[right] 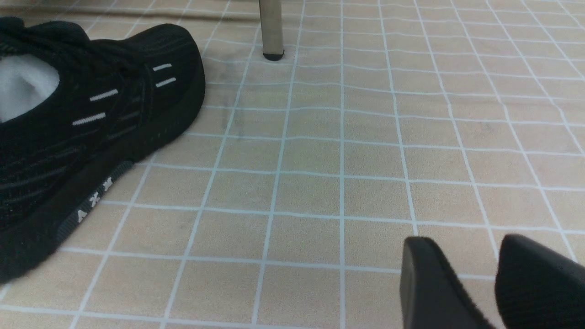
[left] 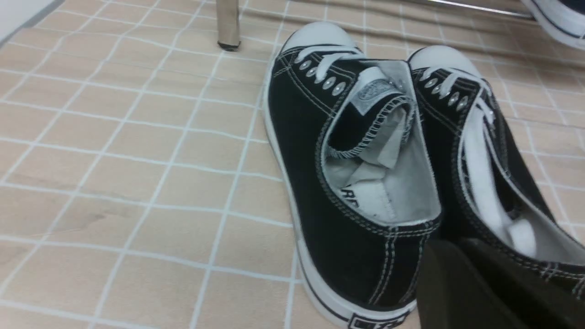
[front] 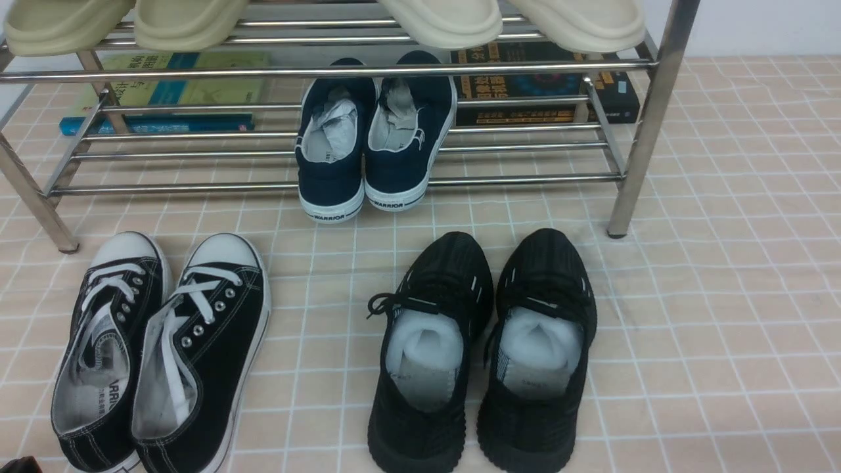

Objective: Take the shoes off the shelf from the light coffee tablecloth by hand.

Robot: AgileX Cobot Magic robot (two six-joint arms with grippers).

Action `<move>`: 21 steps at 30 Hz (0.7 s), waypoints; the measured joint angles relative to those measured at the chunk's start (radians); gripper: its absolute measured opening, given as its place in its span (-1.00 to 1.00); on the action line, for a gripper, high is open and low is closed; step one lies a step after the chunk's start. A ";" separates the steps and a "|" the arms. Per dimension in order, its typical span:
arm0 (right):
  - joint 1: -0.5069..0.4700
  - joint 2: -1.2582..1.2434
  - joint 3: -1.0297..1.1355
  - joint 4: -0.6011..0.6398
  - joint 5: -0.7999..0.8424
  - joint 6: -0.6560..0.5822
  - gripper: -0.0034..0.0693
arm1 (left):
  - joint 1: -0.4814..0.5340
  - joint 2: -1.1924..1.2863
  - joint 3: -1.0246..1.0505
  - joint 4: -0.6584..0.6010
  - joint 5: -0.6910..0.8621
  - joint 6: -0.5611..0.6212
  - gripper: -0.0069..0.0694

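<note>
The shoes (front: 161, 348), black canvas sneakers with white laces and toe caps, lie side by side on the light coffee tablecloth (front: 723, 315) at the front left, toes toward the shelf (front: 647, 125). In the left wrist view the shoes (left: 347, 173) fill the middle. My left gripper (left: 450, 244) sits just behind their heels, its dark fingers pressed together with nothing between them. A sliver of it shows in the front view (front: 16, 465). My right gripper (right: 475, 246) hangs low over bare cloth, a gap between its fingers, holding nothing.
Navy WARRIOR slip-ons (front: 371, 138) stand on the shelf's lower tier. Cream slippers (front: 447, 20) lie on the upper tier. All-black knit sneakers (front: 483, 348) sit on the cloth at the front middle, one also in the right wrist view (right: 82, 132). Books (front: 171, 92) lie behind the shelf.
</note>
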 joint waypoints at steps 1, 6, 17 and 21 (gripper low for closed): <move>0.000 0.000 0.000 0.000 0.000 0.000 -0.25 | 0.000 0.000 0.000 0.001 0.001 0.000 -0.68; 0.000 0.000 0.000 0.000 0.000 -0.001 -0.25 | 0.000 0.000 0.000 0.004 0.001 0.000 -0.68; 0.000 0.000 0.000 0.000 0.000 -0.001 -0.25 | 0.000 0.000 0.000 0.004 0.001 0.000 -0.64; 0.000 0.000 0.000 0.000 0.000 -0.001 -0.25 | 0.000 0.000 0.000 0.005 0.001 0.000 -0.63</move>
